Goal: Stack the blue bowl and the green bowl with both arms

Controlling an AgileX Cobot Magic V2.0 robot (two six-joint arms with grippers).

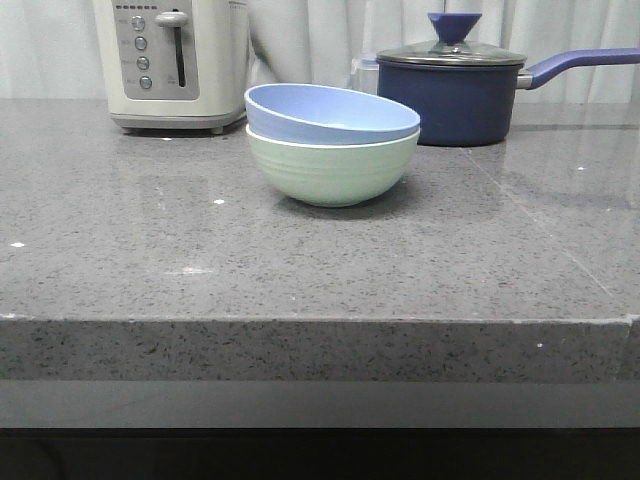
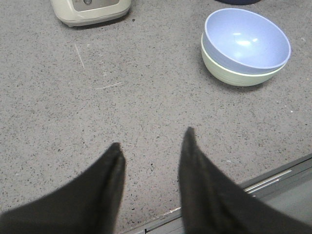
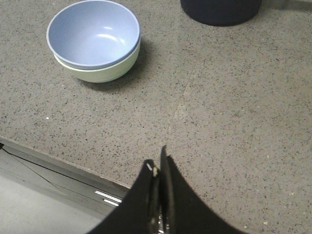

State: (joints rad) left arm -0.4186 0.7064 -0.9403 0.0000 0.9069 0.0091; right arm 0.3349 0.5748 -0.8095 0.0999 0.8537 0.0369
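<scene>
Blue bowl [image 1: 330,113] nested, slightly tilted, in green bowl [image 1: 332,172] mid-worktop [image 1: 200,270]. Toaster [image 1: 170,62] at ten o'clock, navy lidded saucepan [image 1: 450,95] at two. Left gripper [image 2: 151,146] released, empty; right gripper [image 3: 158,163] clenched, empty.

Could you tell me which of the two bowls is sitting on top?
The blue bowl, nested slightly tilted inside the green bowl, which rests on the counter.

grey countertop [image 1: 300,270], green bowl [image 1: 333,172], toaster [image 1: 172,62], saucepan [image 1: 450,95]
</scene>
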